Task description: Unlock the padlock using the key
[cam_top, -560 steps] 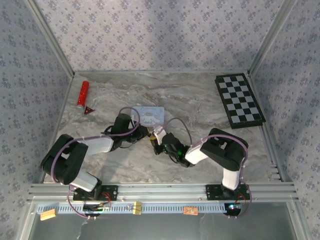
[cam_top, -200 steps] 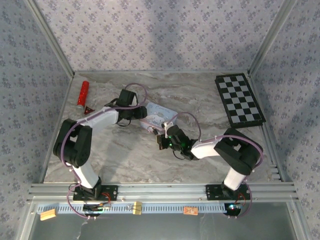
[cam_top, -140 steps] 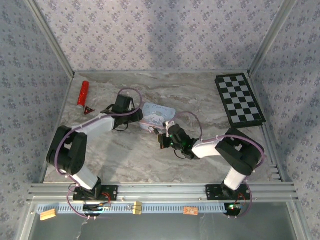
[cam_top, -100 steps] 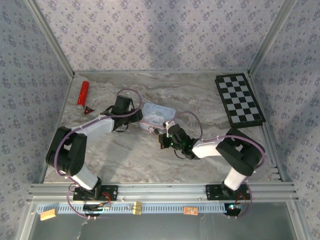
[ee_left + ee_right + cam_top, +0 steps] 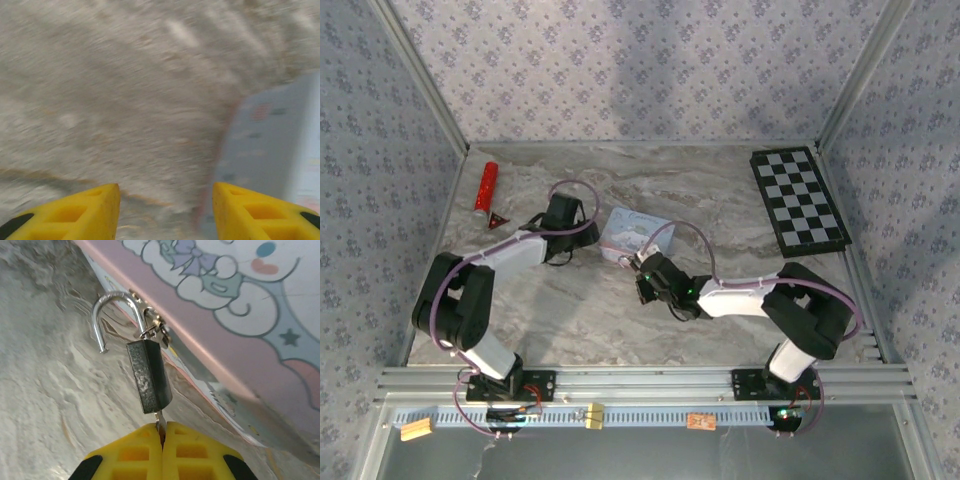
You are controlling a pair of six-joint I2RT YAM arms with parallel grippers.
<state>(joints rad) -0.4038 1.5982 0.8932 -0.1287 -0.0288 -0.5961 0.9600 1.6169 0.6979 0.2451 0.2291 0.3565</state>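
Right claw (image 5: 162,429): presses its yellow fingers flush together at the bottom centre of the right wrist view, gripping the key (image 5: 159,419); leaves just a thin strip of blade showing between fingertips and lock.

Padlock (image 5: 149,376): hangs at the centre of that view, dark body directly above the claw, key seated in its lower end.

Shackle (image 5: 111,296): arches up and to the left, one leg in the body, the other end free and clear of it at the left; meets a small metal fitting on the edge of the tin (image 5: 240,295), which spans the upper right of the frame.

Left claw (image 5: 165,210): stands partly open at the bottom of the blurred left wrist view, with nothing between the fingers but the marble table (image 5: 125,90); sits just beside the tin's edge at the right.

Chessboard (image 5: 798,200): lies at the upper right of the overhead view, well apart from both claws.
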